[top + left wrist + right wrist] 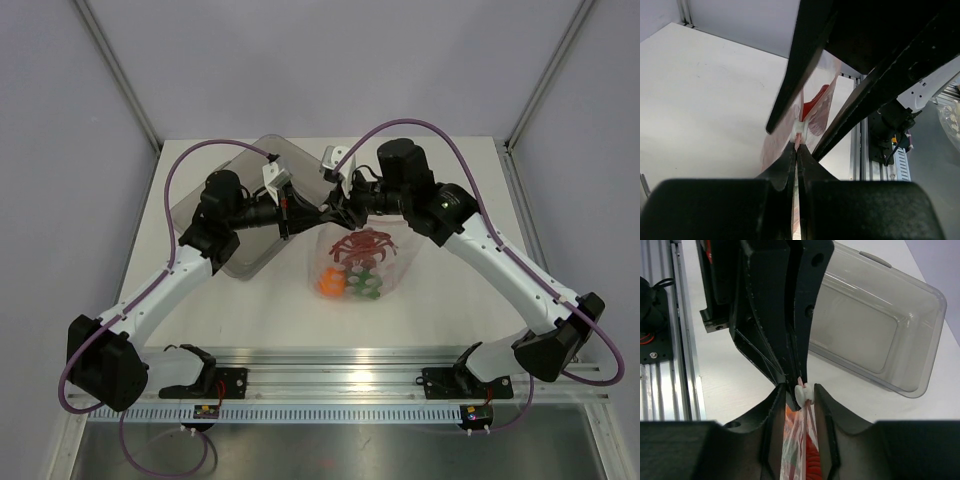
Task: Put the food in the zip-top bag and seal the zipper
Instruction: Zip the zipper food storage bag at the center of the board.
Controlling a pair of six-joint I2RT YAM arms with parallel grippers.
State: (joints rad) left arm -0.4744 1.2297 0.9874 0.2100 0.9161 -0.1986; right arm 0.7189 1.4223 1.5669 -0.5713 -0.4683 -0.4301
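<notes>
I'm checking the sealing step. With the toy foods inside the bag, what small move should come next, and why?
Probably close the right tool onto the small white zipper slider, which sits between its parted fingers. The left tool is shut on the pinkish zipper strip of the floppy clear plastic bag, bracing it for a pull.

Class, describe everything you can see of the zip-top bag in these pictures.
The zip-top bag is floppy clear plastic with red print, held upright by its top edge. The lobster, orange fruit and green pepper lie inside. The left gripper pinches its pink zipper; the right gripper straddles the white slider, jaws apart.
</notes>
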